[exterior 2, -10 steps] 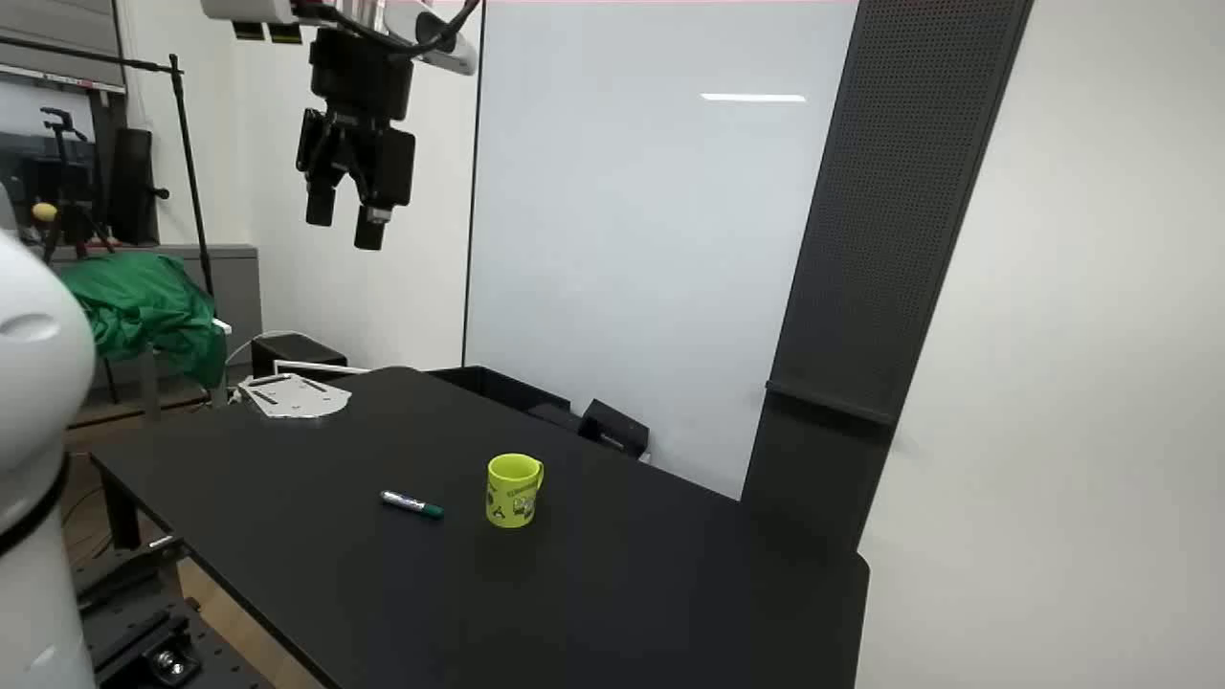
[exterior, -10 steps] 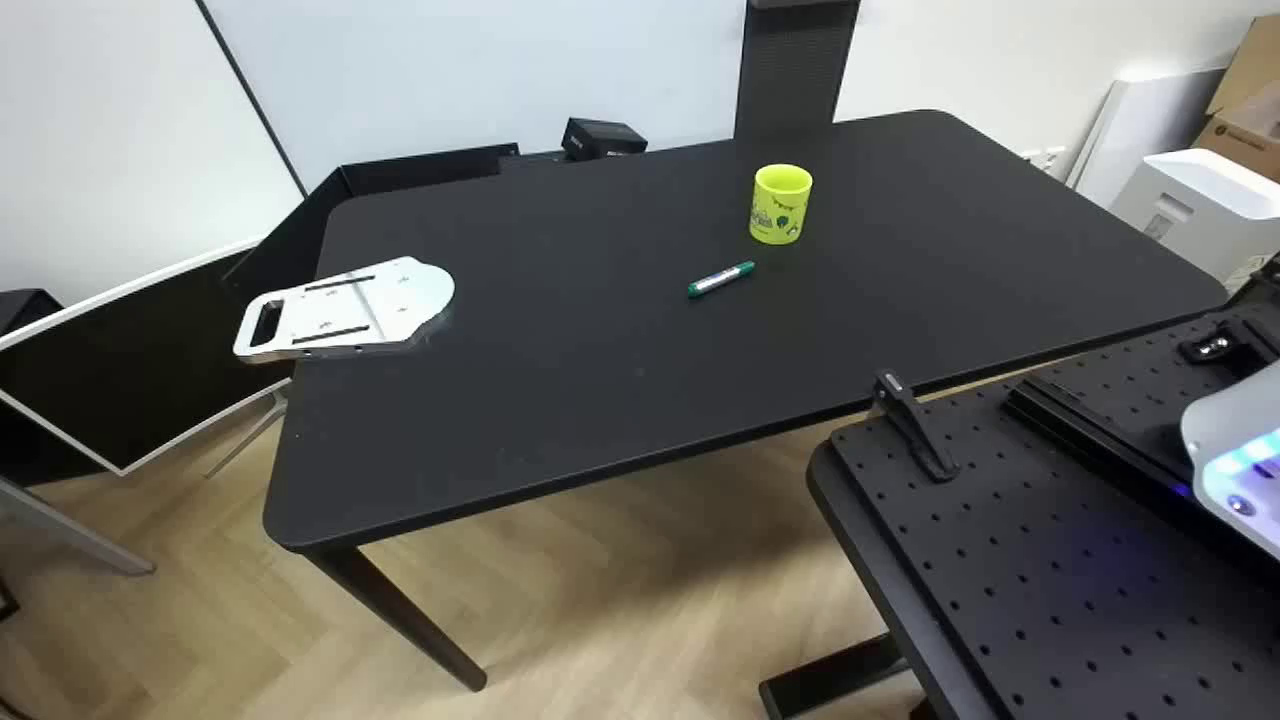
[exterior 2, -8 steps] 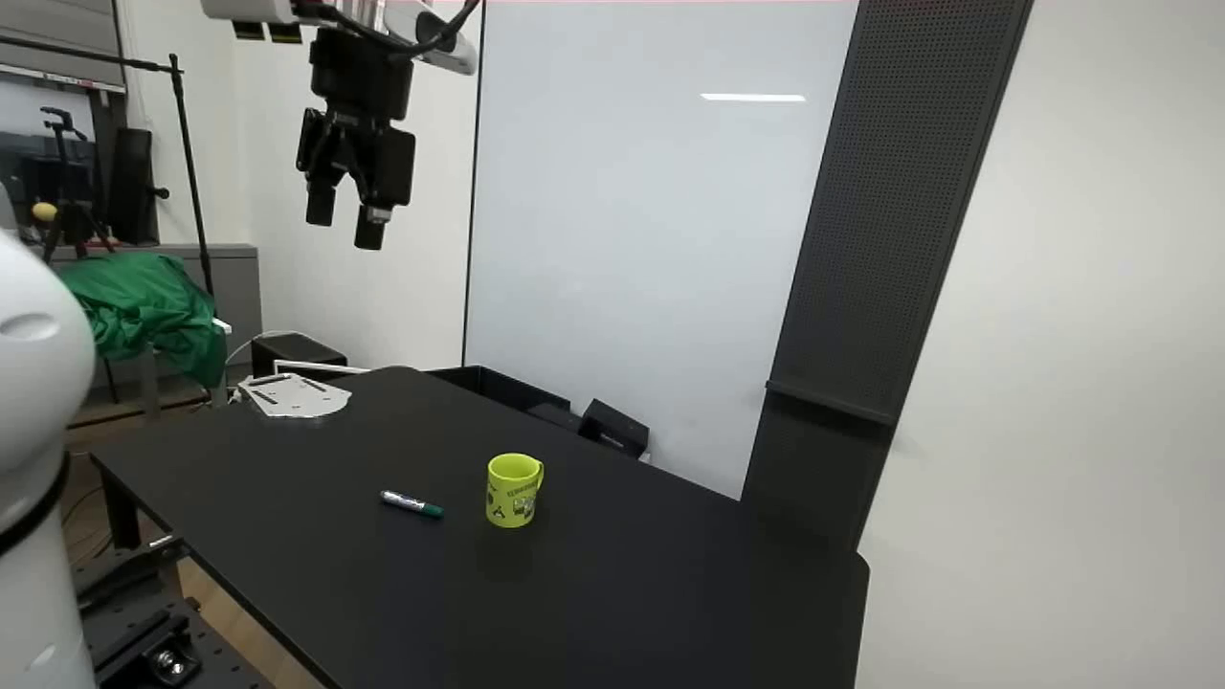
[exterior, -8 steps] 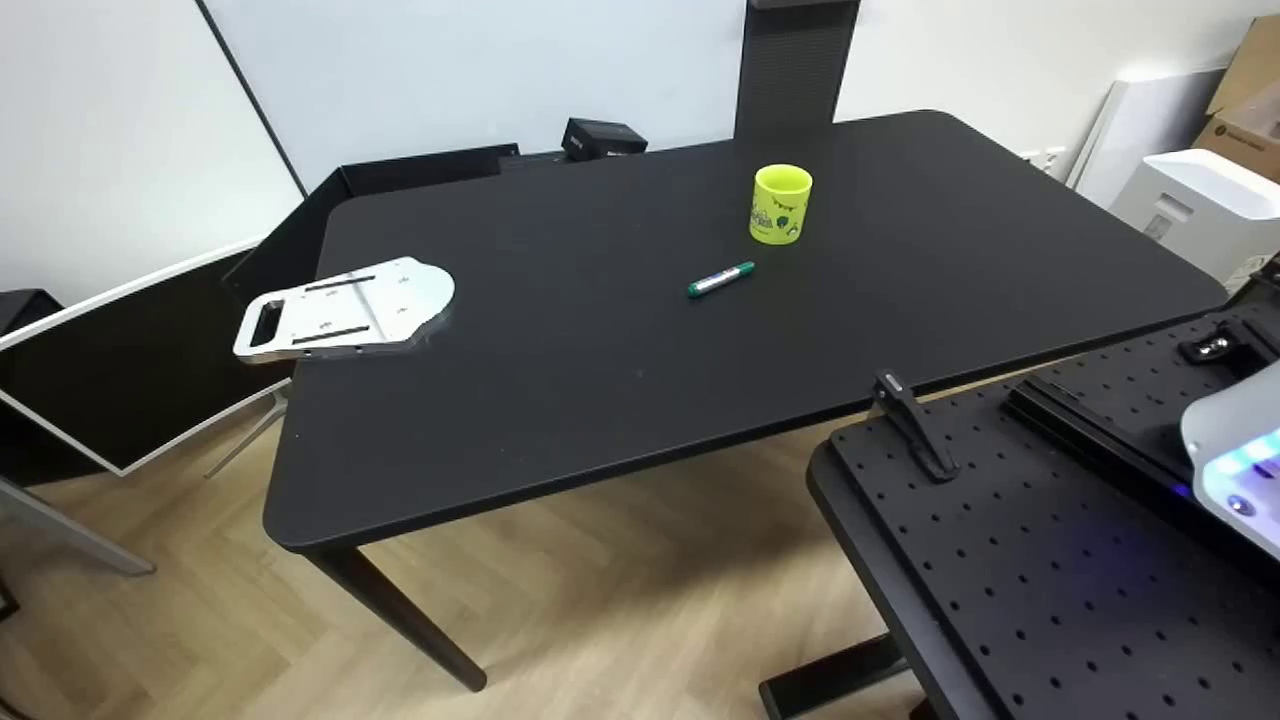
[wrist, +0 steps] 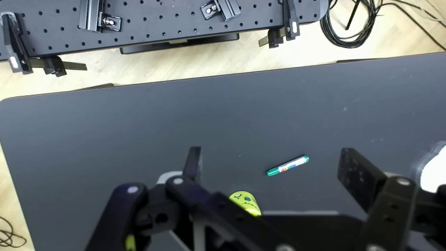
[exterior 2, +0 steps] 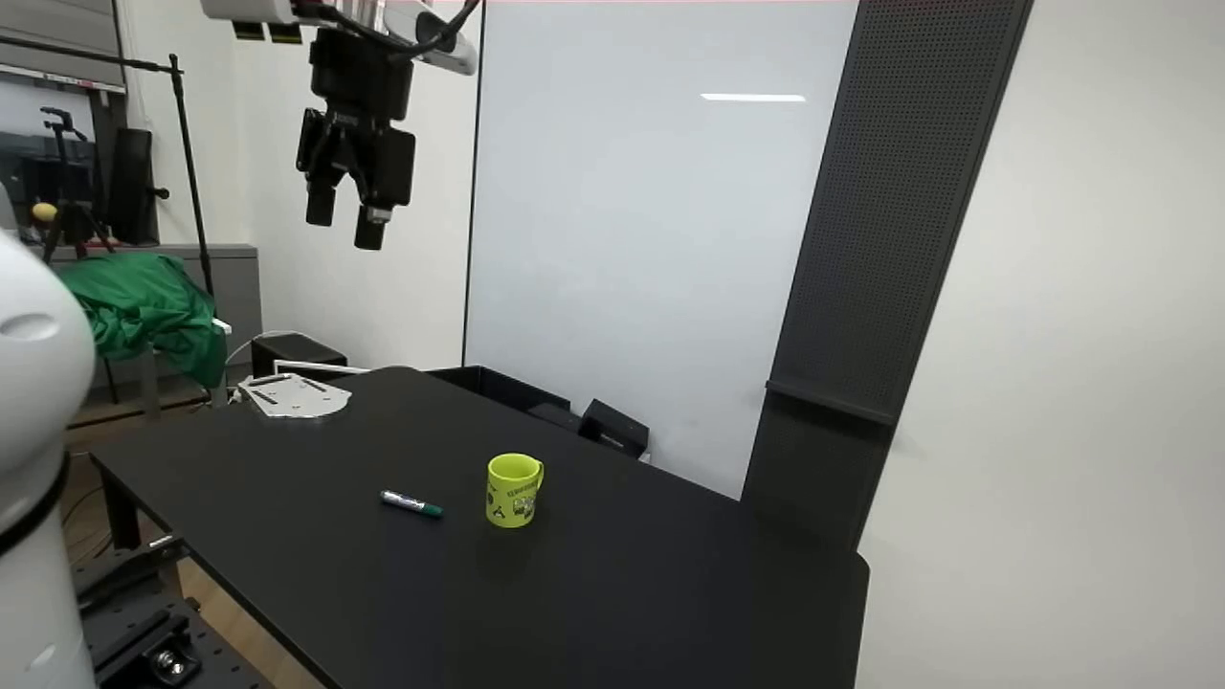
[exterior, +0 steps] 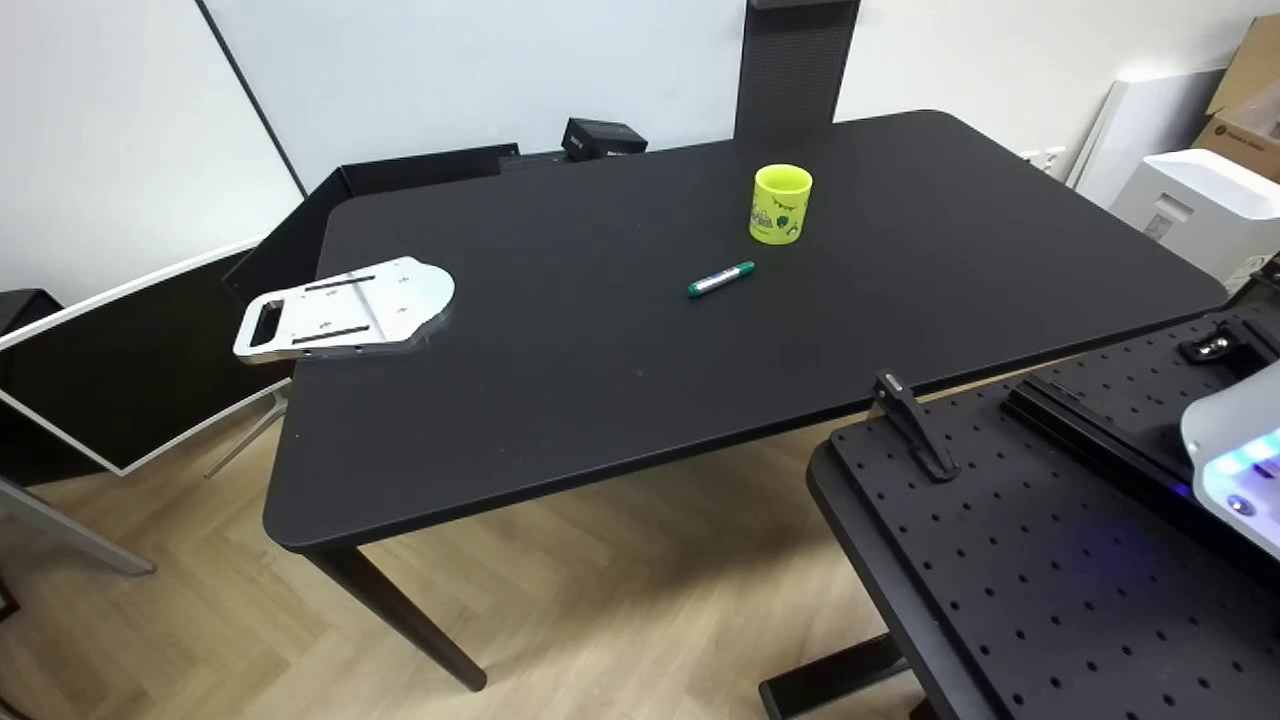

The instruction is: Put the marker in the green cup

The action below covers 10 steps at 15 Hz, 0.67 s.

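Note:
The marker [exterior: 721, 279], green at both ends with a white label, lies flat on the black table [exterior: 560, 400]. It also shows in an exterior view [exterior 2: 412, 504] and in the wrist view [wrist: 287, 165]. The green cup [exterior: 780, 205], yellow-green with printed drawings, stands upright close to the marker, apart from it. Its handle shows in an exterior view [exterior 2: 512, 492]. In the wrist view the cup [wrist: 245, 202] is partly hidden by a finger. My gripper [exterior 2: 345, 228] is open and empty, high above the table. In the wrist view the marker appears between the fingertips [wrist: 271, 150].
A flat white and grey plate [exterior: 350, 305] lies at one end of the table, partly over the edge. A perforated black bench [exterior: 1060, 560] with clamps stands beside the table. A whiteboard [exterior 2: 651, 211] and a black panel [exterior 2: 890, 191] stand behind it.

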Motion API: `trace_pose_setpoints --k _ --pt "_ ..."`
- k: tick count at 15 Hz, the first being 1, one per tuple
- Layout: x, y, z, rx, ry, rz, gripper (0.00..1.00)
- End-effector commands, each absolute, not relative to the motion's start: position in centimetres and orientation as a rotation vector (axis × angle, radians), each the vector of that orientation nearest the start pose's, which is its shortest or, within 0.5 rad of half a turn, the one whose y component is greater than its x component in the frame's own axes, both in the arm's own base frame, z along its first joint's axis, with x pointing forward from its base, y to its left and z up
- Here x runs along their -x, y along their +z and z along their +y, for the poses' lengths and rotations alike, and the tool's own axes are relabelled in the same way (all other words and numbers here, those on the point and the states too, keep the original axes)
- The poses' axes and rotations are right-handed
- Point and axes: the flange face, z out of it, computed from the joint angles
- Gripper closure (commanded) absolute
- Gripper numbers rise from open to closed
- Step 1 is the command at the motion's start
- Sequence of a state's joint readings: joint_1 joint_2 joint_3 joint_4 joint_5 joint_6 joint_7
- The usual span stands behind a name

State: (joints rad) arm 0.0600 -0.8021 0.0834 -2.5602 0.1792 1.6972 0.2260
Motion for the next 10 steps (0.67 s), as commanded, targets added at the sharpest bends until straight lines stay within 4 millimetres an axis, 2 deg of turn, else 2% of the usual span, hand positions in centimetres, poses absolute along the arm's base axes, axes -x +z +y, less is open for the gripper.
trace_pose_setpoints --k 1,7,10 --pt "-30.0 51.0 6.3 3.027 0.124 0.209 0.00" --pt "-30.0 51.0 6.3 3.027 0.124 0.209 0.00" --pt "-31.2 49.9 6.3 3.046 0.158 0.444 0.00"
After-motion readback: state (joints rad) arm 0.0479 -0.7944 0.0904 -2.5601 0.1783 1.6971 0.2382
